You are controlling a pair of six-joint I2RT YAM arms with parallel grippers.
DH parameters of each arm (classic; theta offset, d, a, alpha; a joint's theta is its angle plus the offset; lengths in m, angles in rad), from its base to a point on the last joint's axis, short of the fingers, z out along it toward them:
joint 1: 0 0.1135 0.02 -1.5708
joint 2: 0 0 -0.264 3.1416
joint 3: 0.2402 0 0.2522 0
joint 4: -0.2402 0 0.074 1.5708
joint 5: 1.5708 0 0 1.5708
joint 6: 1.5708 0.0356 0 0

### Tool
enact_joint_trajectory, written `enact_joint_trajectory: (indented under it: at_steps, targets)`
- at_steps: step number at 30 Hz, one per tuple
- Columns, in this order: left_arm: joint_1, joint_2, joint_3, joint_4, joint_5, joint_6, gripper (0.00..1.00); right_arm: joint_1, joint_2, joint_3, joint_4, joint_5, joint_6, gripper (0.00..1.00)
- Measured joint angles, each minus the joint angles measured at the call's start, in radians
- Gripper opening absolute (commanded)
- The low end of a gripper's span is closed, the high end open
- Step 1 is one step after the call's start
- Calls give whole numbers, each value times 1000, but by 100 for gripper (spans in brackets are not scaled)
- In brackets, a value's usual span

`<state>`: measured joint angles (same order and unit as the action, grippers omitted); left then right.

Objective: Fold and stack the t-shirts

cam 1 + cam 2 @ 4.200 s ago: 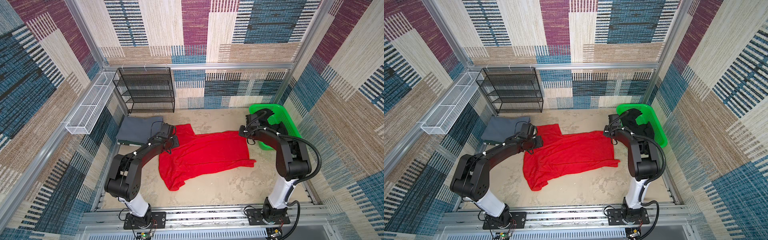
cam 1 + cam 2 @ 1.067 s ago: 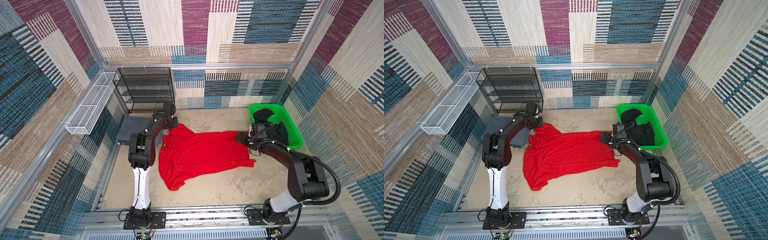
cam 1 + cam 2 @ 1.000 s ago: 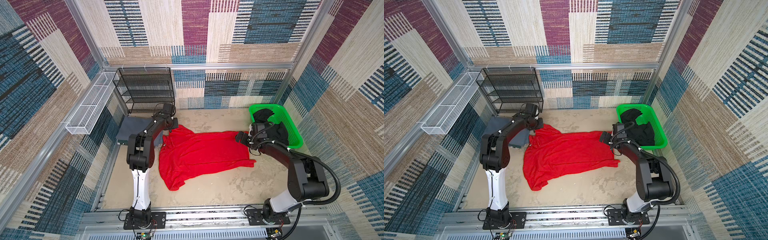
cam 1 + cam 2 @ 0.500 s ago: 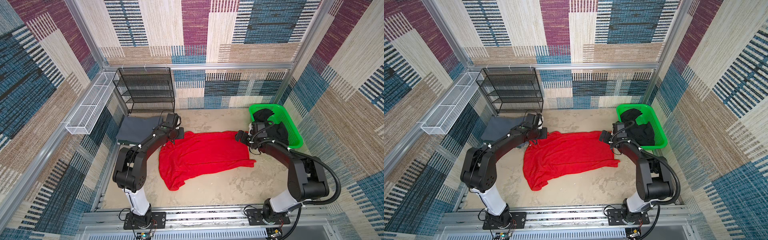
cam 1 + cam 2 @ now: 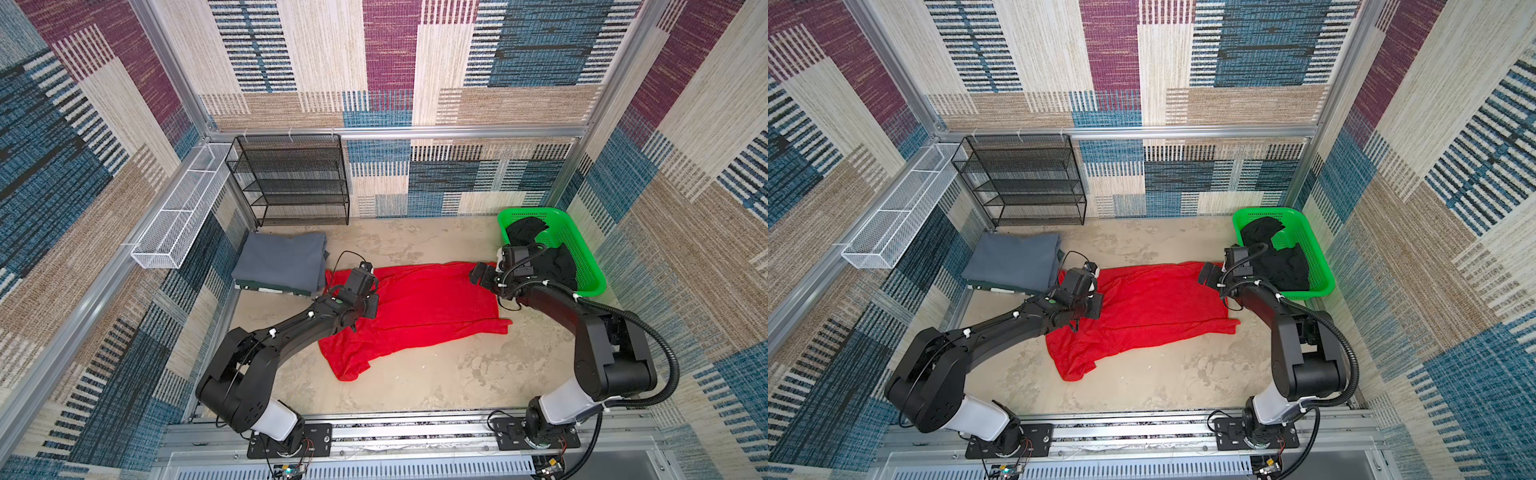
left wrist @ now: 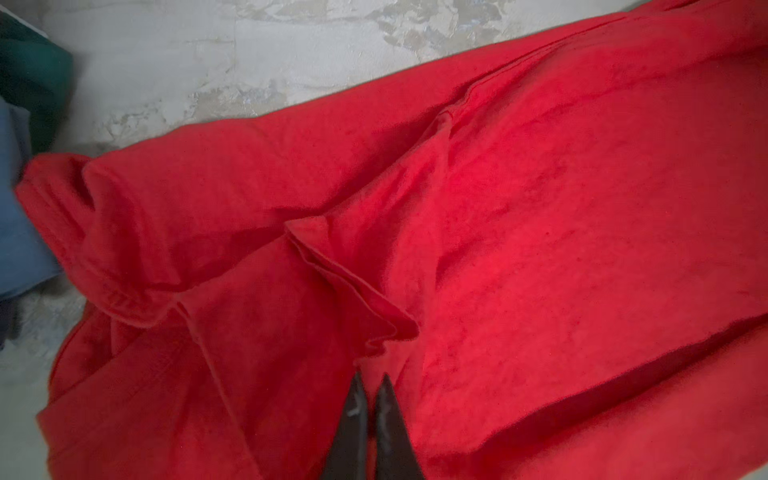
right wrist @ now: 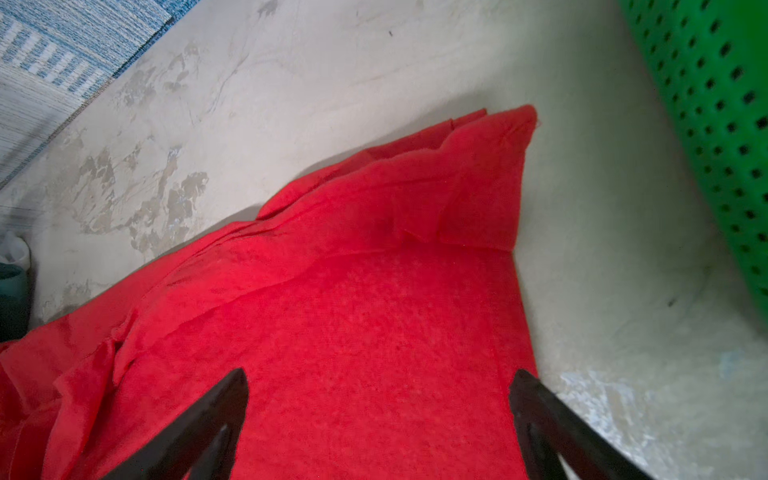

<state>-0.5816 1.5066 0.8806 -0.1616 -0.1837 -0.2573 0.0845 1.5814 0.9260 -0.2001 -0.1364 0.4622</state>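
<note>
1. At least four t-shirts: the red t-shirt (image 5: 415, 307) lies spread on the table (image 5: 436, 386), the grey t-shirt (image 5: 278, 262) sits folded back-left on a dark green one, and the black t-shirt (image 5: 561, 266) fills the green basket (image 5: 590, 289).
2. Two grippers: the left gripper (image 6: 372, 376) is pinched narrow on a red fold (red cloth between its tips), and the right gripper (image 7: 380, 376) is splayed wide over a red corner.
3. Only the top views show the black one.

Both top views are bright and evenly lit, shadows soft and faint, with wide-angle stretch toward the edges. The wrist views are dimmer and grainy; the green basket (image 7: 715, 124) blurs, and the red t-shirt (image 6: 519, 249) looks oversaturated.
</note>
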Motion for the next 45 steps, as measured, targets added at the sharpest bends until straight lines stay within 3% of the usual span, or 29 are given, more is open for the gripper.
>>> enact_joint_trajectory:
  at_steps: [4, 5, 7, 9, 10, 11, 15, 20, 27, 35, 45]
  targets:
    - [-37, -42, -50, 20, -33, 12, 0, 0, 1, 0, 0, -3, 0, 99]
    - [-51, -53, -63, 25, -43, 20, 4, 0, 1, -1, 0, -5, 0, 99]
    - [-80, -80, -92, 42, -52, 31, 27, 0, -6, -10, 1, -12, 0, 98]
    - [-115, -122, -135, 72, -58, 47, 70, 0, -24, -24, 1, -22, 0, 99]
    - [-129, -142, -155, 79, -60, 47, 88, 0, -32, -31, 2, -29, 1, 99]
    - [-136, -163, -176, 90, -60, 47, 100, 1, -43, -39, 6, -37, 2, 99]
    - [-137, -245, -230, 96, -85, 8, 100, 27, -72, -67, 17, -47, 13, 99]
    - [-131, -306, -228, 19, -175, -110, 100, 133, -86, -93, 29, -43, 39, 99]
    - [-29, -347, -172, -102, -190, -243, 100, 285, -39, -74, 95, -65, 103, 97]
    - [119, -417, -217, -119, -65, -349, 100, 470, 167, 168, 96, -54, 100, 90]
    - [157, -533, -283, -140, 6, -394, 99, 658, 438, 492, -35, -9, 10, 79]
